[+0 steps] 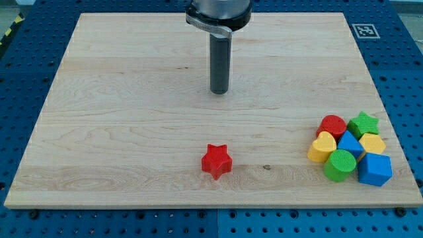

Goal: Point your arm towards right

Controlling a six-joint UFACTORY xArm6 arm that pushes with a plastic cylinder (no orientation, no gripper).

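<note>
My tip [219, 92] rests on the wooden surface [119, 119] in the upper middle of the view, well apart from every block; it is a bare rod with no gripper, so it grasps nothing. The red star [216, 160] lies alone below it, near the view's bottom. At the view's lower right sit, packed together, a red cylinder [332, 124], green star [363, 123], yellow heart [322, 147], blue triangle [349, 143], yellow block [373, 143], green cylinder [340, 164] and blue block [375, 169].
</note>
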